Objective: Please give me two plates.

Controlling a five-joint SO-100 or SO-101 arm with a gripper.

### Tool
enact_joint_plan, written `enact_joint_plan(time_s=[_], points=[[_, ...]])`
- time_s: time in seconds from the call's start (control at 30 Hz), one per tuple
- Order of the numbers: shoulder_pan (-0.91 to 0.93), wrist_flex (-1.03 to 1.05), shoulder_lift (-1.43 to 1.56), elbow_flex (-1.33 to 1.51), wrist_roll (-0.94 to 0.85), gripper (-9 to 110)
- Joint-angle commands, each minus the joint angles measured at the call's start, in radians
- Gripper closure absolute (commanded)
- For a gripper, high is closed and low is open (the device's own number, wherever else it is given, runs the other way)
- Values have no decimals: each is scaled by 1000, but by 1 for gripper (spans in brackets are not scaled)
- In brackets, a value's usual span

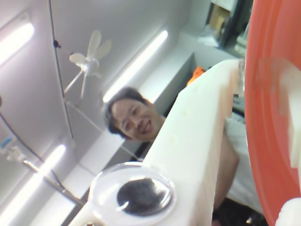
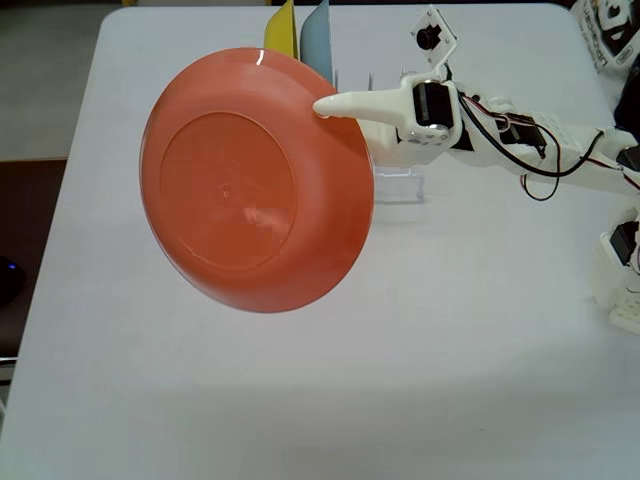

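An orange plate [image 2: 240, 180] is held up off the table, tilted on edge with its underside facing the fixed camera. My gripper [image 2: 335, 115] is shut on its right rim: one white finger [image 2: 350, 104] lies across the rim, the other is hidden behind the plate. In the wrist view the orange plate [image 1: 268, 117] fills the right side, and its rim is pinched at my gripper [image 1: 244, 80] beside the white finger [image 1: 197, 141]. The camera there points up toward the ceiling.
A yellow plate [image 2: 283, 30] and a light blue plate [image 2: 318, 35] stand upright in a clear rack [image 2: 395, 185] behind the held plate. The white table [image 2: 480, 350] spreads below. A person's face [image 1: 131, 117] looks down in the wrist view.
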Motion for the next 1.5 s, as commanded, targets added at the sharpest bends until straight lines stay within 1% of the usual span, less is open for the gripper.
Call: enact_joint_plan(time_s=[0.0, 0.23, 0.77, 0.8, 0.9, 0.97, 1.0, 1.13, 1.3, 1.47], points=[[12, -52, 46, -69, -17, 102], [23, -61, 55, -69, -66, 102], [21, -71, 57, -44, -61, 102], [20, -71, 58, -43, -72, 97], [18, -71, 75, -9, -135, 78], [18, -71, 87, 15, -158, 70], [18, -71, 89, 21, -161, 68], [21, -52, 101, 25, -161, 66], [25, -5, 158, 64, -147, 68], [74, 221, 267, 86, -69, 68]])
